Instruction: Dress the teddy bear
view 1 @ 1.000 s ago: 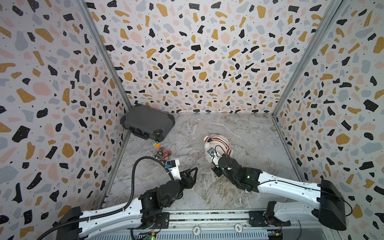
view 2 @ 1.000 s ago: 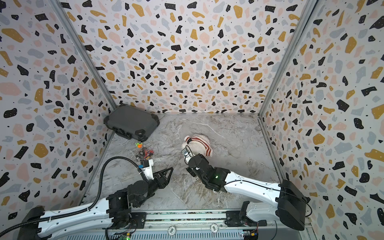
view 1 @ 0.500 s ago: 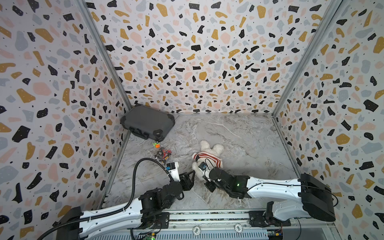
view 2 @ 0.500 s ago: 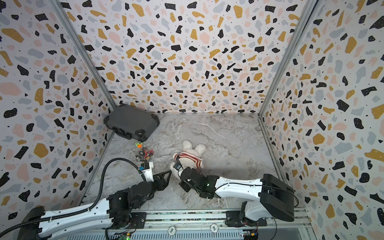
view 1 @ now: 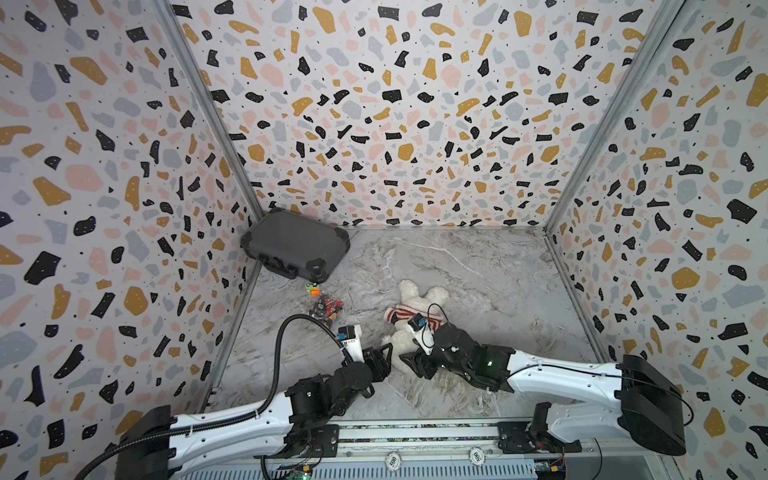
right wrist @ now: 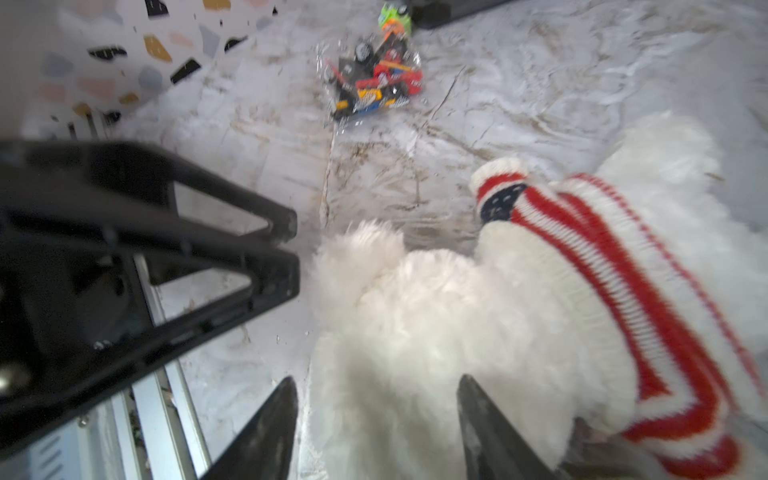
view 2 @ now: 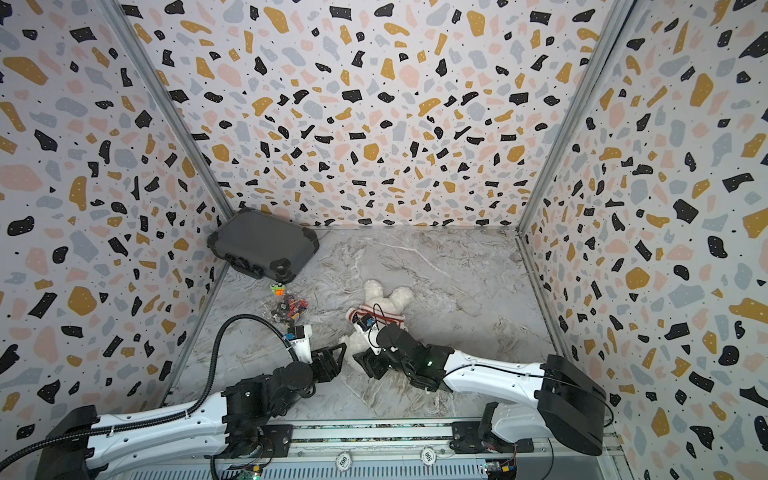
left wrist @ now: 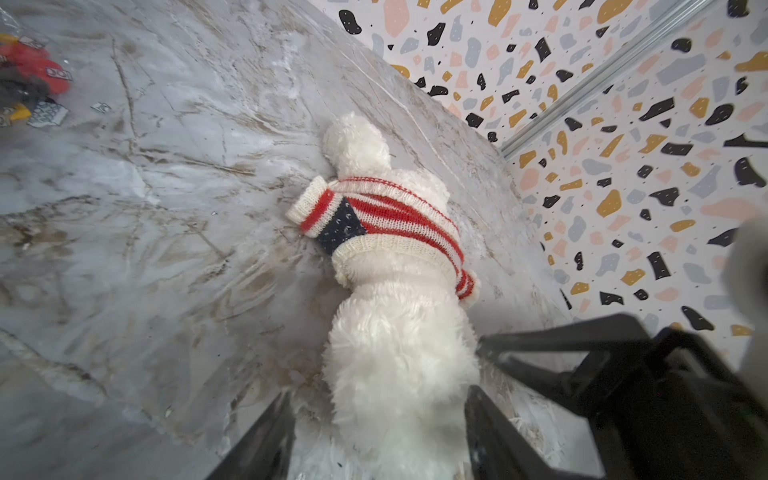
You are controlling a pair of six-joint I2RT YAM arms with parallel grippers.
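Marble top (view 1: 478, 266), terrazzo walls. Bear (left wrist: 395, 353) lies flat w/ striped sweater (left wrist: 399, 220) round its torso. L gripper (left wrist: 377, 399): jaws apart, bear's fur btwn them, a gap on one side, no clamp. R gripper (right wrist: 376, 386): jaws spread too, fur btwn them, view blurred. Both grippers sit close together at the same end of the bear.

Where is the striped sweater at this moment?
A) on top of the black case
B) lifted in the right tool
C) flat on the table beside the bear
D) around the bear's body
D: in the left wrist view the sweater wraps the middle of the bear, which lies on the table.
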